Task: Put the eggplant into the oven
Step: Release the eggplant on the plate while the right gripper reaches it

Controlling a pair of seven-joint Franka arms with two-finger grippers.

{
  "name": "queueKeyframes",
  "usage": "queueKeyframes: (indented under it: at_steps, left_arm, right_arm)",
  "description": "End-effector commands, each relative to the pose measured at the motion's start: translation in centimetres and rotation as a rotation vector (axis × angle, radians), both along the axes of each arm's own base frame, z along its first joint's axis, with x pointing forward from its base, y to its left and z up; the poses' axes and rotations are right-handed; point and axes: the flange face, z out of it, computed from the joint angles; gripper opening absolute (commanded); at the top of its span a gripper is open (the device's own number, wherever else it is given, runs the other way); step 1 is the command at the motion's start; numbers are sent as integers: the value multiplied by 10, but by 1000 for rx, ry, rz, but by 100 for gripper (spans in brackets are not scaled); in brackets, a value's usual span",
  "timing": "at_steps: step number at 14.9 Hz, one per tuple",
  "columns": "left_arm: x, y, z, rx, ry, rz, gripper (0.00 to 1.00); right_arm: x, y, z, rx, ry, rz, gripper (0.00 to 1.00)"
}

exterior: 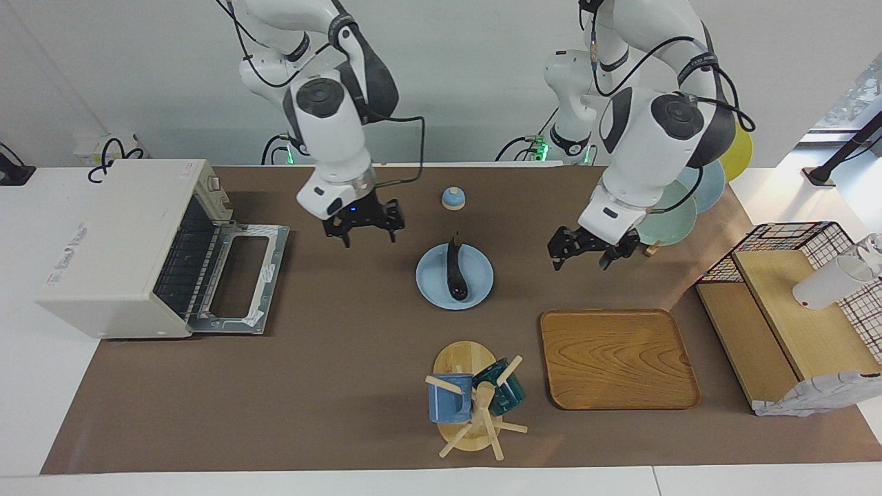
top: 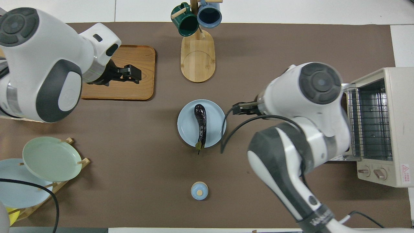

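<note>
The dark purple eggplant [exterior: 455, 274] lies on a light blue plate [exterior: 431, 284] in the middle of the table, its stem end toward the robots; it also shows in the overhead view [top: 200, 123]. The off-white oven [exterior: 117, 238] stands at the right arm's end, its door [exterior: 241, 282] dropped open and the wire rack [top: 370, 123] showing. My right gripper [exterior: 367, 234] hangs open and empty over the mat between the oven door and the plate. My left gripper [exterior: 584, 256] hangs open and empty over the edge of the wooden tray.
A wooden tray [exterior: 617, 358] and a mug tree [exterior: 472, 399] with two mugs stand farther from the robots than the plate. A small blue lid [exterior: 453, 198] lies nearer to them. A plate rack [exterior: 661, 207] and a wire basket [exterior: 792, 241] are at the left arm's end.
</note>
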Motion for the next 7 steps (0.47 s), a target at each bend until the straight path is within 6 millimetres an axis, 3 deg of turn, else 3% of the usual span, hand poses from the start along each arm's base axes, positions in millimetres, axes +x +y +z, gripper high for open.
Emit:
queueKeyframes:
  at_steps: [1, 3, 4, 7]
  left_arm:
    - [-8, 32, 20, 32, 13, -67, 100]
    - [-18, 53, 27, 41, 42, -118, 100]
    - [-24, 58, 29, 44, 57, -141, 100]
    - [-43, 77, 31, 53, 76, -124, 100]
  right_arm:
    - [18, 85, -16, 27, 13, 3, 100]
    - [13, 161, -52, -49, -20, 17, 100]
    - [8, 187, -71, -78, -47, 13, 100]
    - [-3, 204, -100, -40, -90, -22, 100]
